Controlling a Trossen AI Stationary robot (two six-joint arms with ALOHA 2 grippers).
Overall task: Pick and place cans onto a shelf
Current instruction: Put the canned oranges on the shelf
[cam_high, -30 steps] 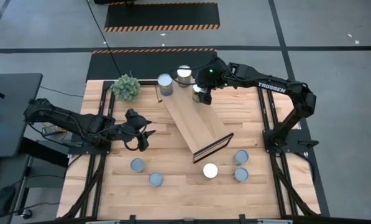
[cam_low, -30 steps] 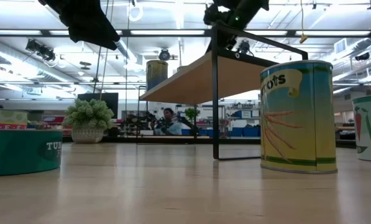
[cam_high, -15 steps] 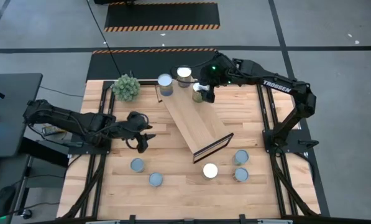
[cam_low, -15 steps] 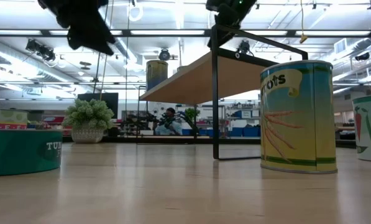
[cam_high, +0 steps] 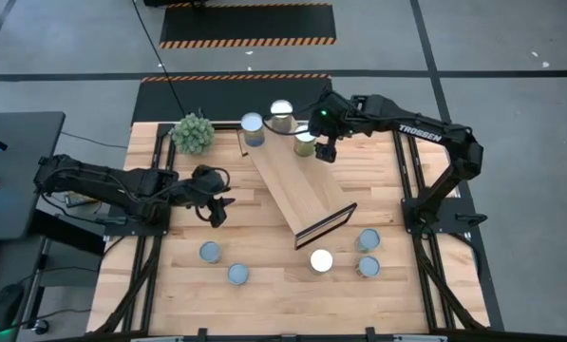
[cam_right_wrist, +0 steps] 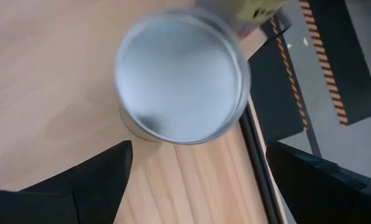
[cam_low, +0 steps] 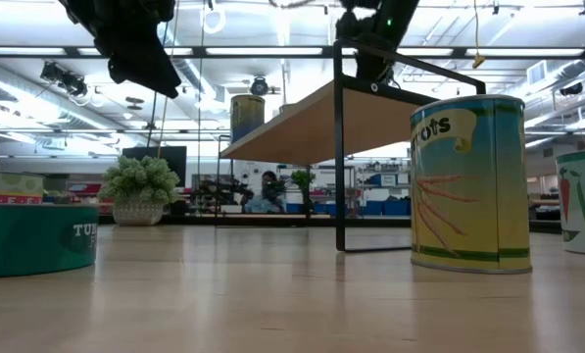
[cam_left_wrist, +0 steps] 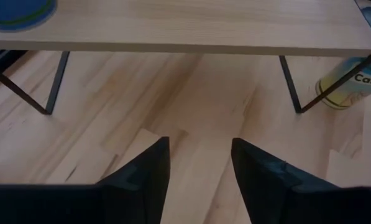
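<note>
- My left gripper (cam_high: 217, 205) hovers over bare tabletop just left of the shelf (cam_high: 297, 185), fingers spread with nothing between them in the left wrist view. It points at the shelf's long side, so I judge it is staged to go for a can next.
- Two cans (cam_high: 210, 252) and (cam_high: 238, 275) sit on the table (cam_high: 264, 285) near the front left, near that gripper. They are the natural next picks for it.
- The plant ball (cam_high: 194, 132) sits at the back left corner, clear of the work.
- The shelf lies diagonally across mid-table, its dark-framed end toward the front. From the low view it stands raised on thin legs, so cans go on top.
- Three cans (cam_high: 253, 128), (cam_high: 281, 113), (cam_high: 304, 142) cluster at the shelf's back end. Whether each rests on the plank I can't tell, but the right wrist view shows one silvery top (cam_right_wrist: 180, 74) standing on light wood.
- My right gripper (cam_high: 325, 150) is just beside that last can, fingers wide apart and gripping nothing. The can stands free, so I judge it already placed.
- Three more cans (cam_high: 322, 260), (cam_high: 368, 240), (cam_high: 368, 267) wait front right, within the right arm's reach.
</note>
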